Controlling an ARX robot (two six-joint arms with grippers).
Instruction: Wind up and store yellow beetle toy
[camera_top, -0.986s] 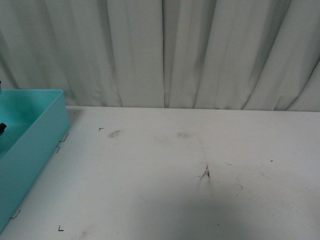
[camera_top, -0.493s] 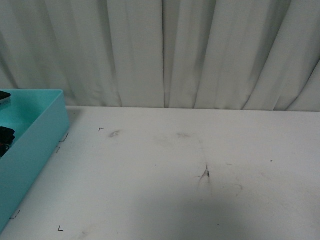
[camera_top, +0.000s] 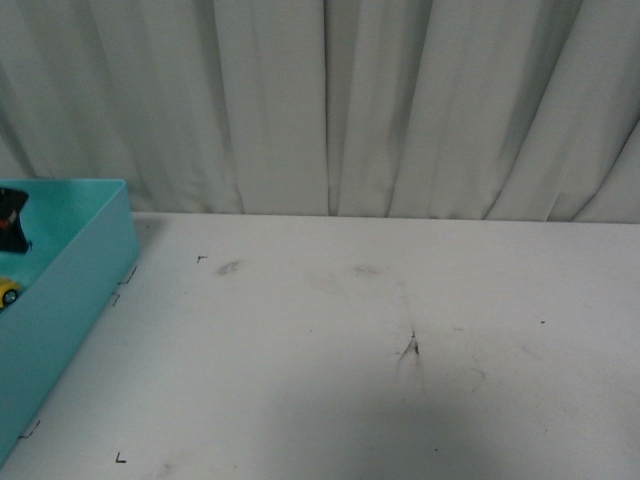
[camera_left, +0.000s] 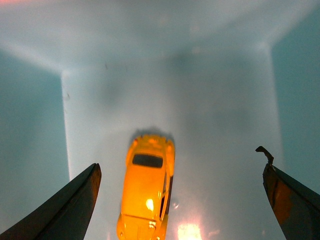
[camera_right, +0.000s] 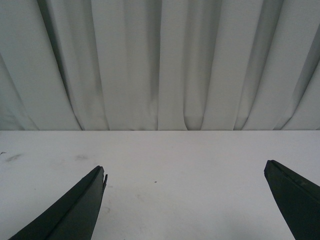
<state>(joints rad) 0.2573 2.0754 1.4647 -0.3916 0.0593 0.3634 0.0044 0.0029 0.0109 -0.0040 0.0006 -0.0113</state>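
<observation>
Yellow and shiny, the beetle toy (camera_left: 146, 187) sits on the pale floor of the blue-green box (camera_left: 30, 150). The left wrist view looks down on its round roof and one dark window. It seems to stand on its wheels.

The left gripper (camera_left: 180, 165) hangs above the toy inside the box. Its jaws are spread wide and hold nothing. The toy lies in the gap between the two dark fingers (camera_left: 70, 210). It is nearer to one finger than to the other and touches neither. A bright spot of light shines on the box floor just beside the toy.

In the front view the box stands at the far left of the white table (camera_top: 400, 300). Only a tiny bit of the yellow toy shows there, at the very edge of the picture. A black part of the left arm (camera_top: 12, 222) shows above it, over the box.

The right gripper (camera_right: 185, 167) is over the bare white table, well apart from the box. Its jaws are also spread wide, with nothing between them.

A dark scuff mark (camera_top: 410, 348) sits near the middle of the table. A small black corner mark (camera_top: 121, 457) is near the front, close to the box. A white curtain (camera_top: 400, 100) with long folds hangs behind the table.
</observation>
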